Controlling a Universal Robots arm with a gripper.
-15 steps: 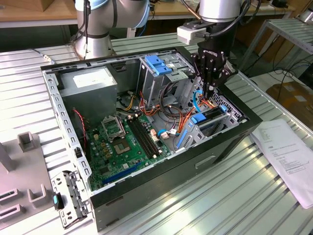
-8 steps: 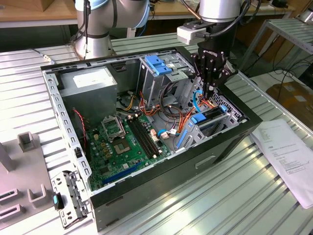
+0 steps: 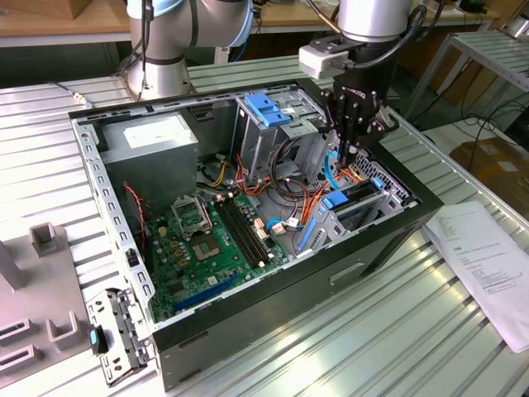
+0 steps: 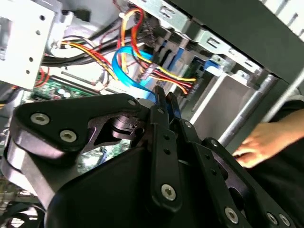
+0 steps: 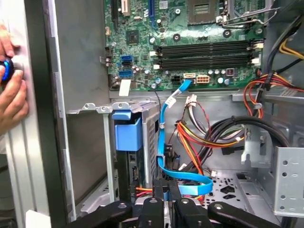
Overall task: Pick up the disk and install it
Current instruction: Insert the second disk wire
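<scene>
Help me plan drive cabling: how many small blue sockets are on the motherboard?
2. One blue socket and a second socket sit side by side at the motherboard's edge; cables may hide more.

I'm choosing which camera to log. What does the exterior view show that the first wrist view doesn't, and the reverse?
The exterior view adds the sheets of paper on the table at its right, and the grey box with a white sticker inside the case. The first wrist view adds a person's hand at the case's edge. Both share the green motherboard, the orange and red wires and the end effector.
</scene>
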